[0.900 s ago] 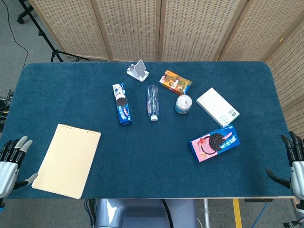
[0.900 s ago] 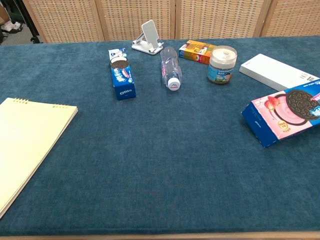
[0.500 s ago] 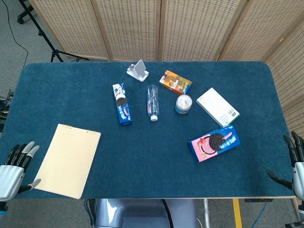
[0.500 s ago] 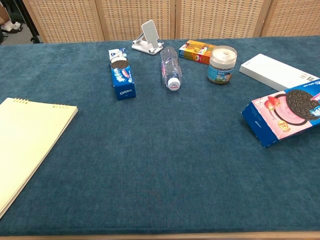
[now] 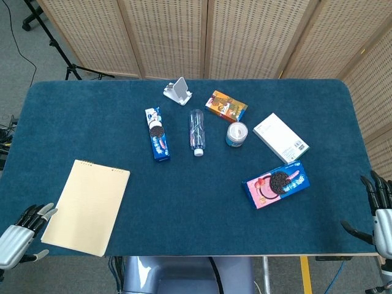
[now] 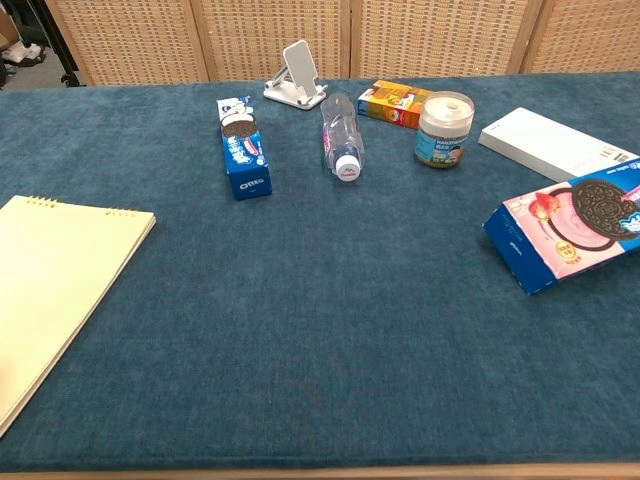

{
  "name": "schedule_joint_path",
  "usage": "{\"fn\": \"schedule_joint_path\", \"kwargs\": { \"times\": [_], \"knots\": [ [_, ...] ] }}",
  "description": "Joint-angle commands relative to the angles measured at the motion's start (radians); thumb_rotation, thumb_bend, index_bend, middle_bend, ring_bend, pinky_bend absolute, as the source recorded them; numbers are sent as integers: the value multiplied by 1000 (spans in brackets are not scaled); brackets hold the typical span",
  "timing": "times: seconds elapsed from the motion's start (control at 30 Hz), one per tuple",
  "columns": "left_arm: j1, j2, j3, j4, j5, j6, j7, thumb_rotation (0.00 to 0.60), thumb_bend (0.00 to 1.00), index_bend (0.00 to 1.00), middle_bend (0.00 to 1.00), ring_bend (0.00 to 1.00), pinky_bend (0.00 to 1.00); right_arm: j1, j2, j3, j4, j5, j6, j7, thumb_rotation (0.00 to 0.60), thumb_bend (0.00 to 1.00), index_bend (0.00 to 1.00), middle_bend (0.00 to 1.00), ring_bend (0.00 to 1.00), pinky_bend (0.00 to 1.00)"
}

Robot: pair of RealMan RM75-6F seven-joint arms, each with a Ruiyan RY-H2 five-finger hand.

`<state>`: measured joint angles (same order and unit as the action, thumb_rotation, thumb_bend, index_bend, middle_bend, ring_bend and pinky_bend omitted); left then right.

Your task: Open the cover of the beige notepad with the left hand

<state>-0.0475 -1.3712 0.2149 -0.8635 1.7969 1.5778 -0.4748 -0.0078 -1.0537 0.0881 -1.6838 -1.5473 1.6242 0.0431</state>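
Note:
The beige notepad (image 5: 87,206) lies flat and closed at the table's front left, its spiral binding at the far edge; the chest view shows it at the left border (image 6: 55,285). My left hand (image 5: 21,232) hangs just off the front-left corner, beside the pad's near corner, fingers apart and holding nothing. My right hand (image 5: 380,211) hovers at the table's right edge, fingers spread and empty. Neither hand shows in the chest view.
A blue Oreo pack (image 5: 157,134), a water bottle (image 5: 196,131), a white phone stand (image 5: 178,91), an orange box (image 5: 225,106), a jar (image 5: 236,135), a white box (image 5: 280,138) and a pink-blue Oreo box (image 5: 276,184) lie across the blue table (image 5: 196,208).
My left hand has drifted down and toward the table's front edge, ending by the notepad's near corner. The right hand moved only slightly. The notepad has not moved.

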Motion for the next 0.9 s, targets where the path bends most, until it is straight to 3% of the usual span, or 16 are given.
{"fn": "schedule_joint_path", "kwargs": {
  "times": [0.03, 0.4, 0.9],
  "knots": [
    [11, -31, 21, 50, 11, -4, -36, 600, 104, 55, 0, 0, 0, 0, 1, 0, -1, 1, -1, 3, 600, 0, 0, 0, 0, 0],
    [-5, -97, 27, 125, 19, -27, -51, 600, 215, 96, 0, 0, 0, -1, 4, 3, -2, 7, -1, 15, 600, 0, 0, 0, 0, 0],
    [-18, -147, 24, 162, 5, -61, -19, 600, 252, 100, 0, 0, 0, 0, 8, 3, -5, 10, -6, 24, 600, 0, 0, 0, 0, 0]
  ]
}}
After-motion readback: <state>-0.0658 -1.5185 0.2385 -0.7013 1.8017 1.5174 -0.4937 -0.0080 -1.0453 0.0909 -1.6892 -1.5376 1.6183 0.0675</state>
